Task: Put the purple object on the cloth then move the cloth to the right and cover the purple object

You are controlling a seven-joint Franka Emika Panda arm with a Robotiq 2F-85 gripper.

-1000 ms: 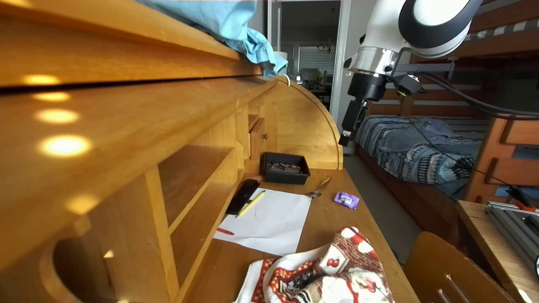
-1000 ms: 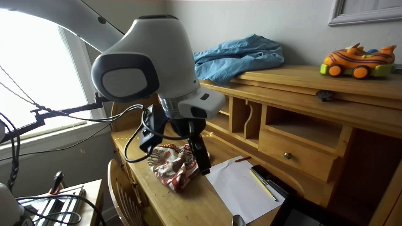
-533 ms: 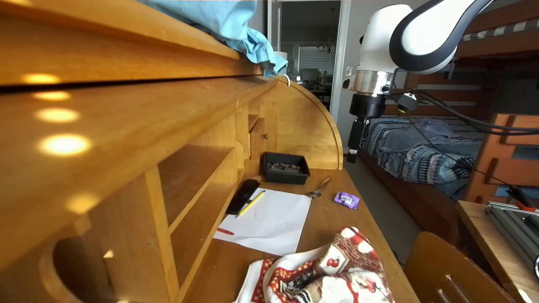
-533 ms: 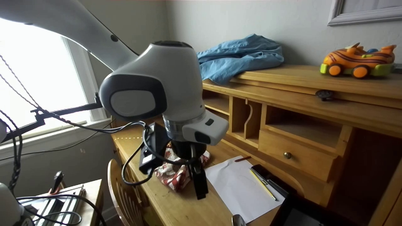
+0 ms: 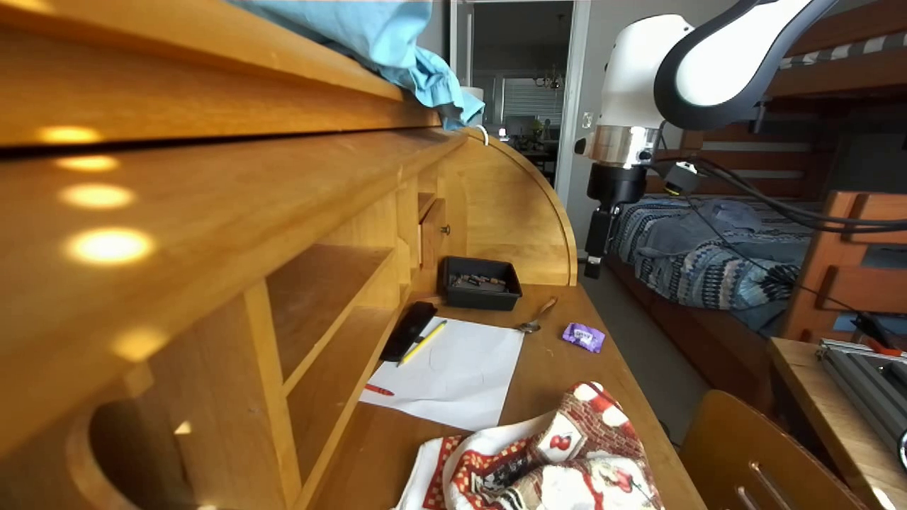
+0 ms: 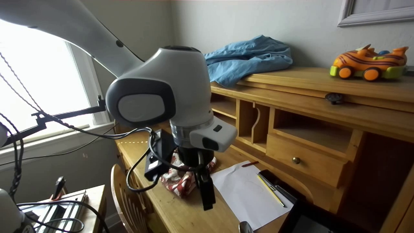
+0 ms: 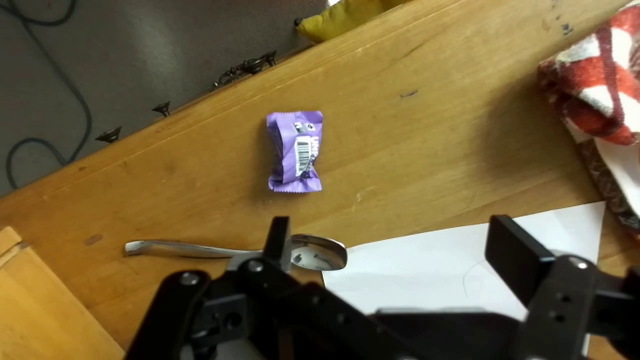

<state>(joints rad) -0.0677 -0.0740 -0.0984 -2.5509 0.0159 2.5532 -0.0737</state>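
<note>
You have placing and covering left: in the wrist view your empty gripper (image 7: pixel 391 240) is spread, the cloth (image 7: pixel 607 92) well apart at three o'clock from the packet (image 7: pixel 295 152).

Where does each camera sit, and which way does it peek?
Wrist view: rides on the arm, peeking down at the desk and purple packet; the open gripper shows.
An exterior view: near the cloth, looking along the desk to a doorway; arm and gripper show.
An exterior view: near the tray, looking toward the cloth, window at picture left; arm and gripper show.
Both exterior views share cloth, tray and pencil.
</note>
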